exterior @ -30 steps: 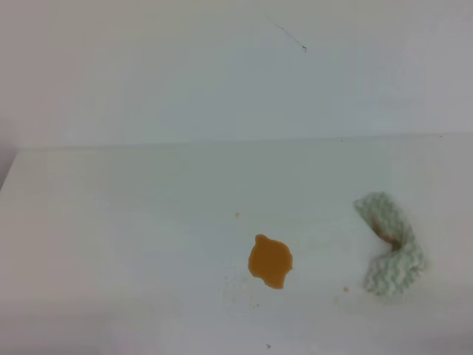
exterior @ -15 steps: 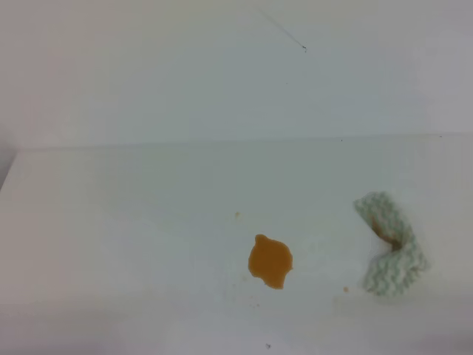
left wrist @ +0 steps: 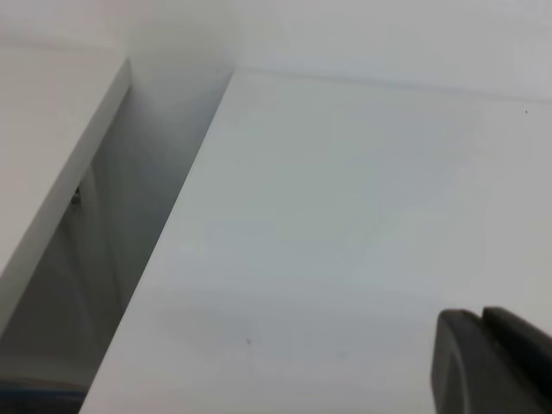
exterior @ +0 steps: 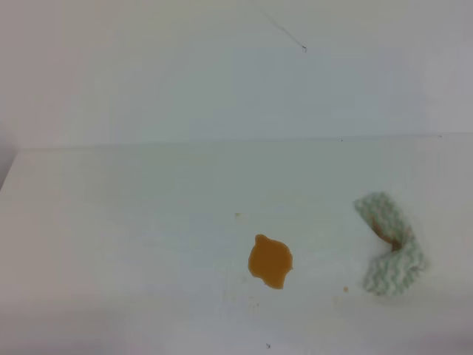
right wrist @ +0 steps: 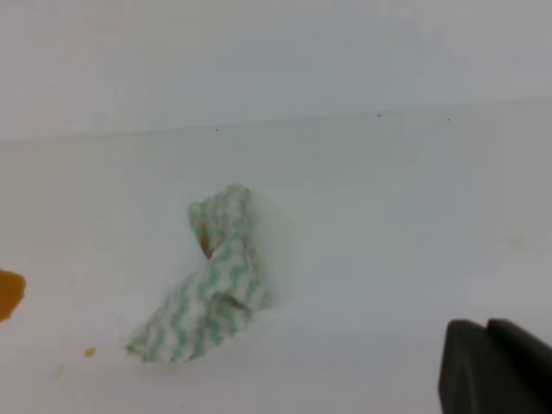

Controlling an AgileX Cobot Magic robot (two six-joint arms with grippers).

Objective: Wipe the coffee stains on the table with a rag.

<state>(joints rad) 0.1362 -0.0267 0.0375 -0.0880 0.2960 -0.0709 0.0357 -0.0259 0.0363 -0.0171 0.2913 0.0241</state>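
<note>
Table (exterior: 133, 222), plain white and smooth, fills the exterior high view from edge to edge, with a pale wall (exterior: 222, 74) rising behind it. Neither pincer shows in that view. In the left wrist view, the left pincer (left wrist: 493, 362) appears only as a dark tip at the lower right corner; the two dark parts lie close together there, but whether it is open or closed I cannot tell. Ahead and to the left of it lies bare white table, whose left edge drops into a shadowed gap beside another white surface (left wrist: 43, 147).

Moving right across the high view, the coffee stains (exterior: 270, 261) sit near the front middle of the table: one irregular orange-brown blob with a few tiny brown specks around it. Further right lies the rag (exterior: 389, 254), a crumpled white cloth with pale green zigzag stripes, pinched like a bow, a brown smudge at its middle. Rag and blob are well apart.

In the right wrist view, the right pincer (right wrist: 496, 366) shows as a dark tip at the lower right corner, closed and holding nothing. The rag lies ahead and to the left of it, not touching it, and the blob's edge shows further left still.
</note>
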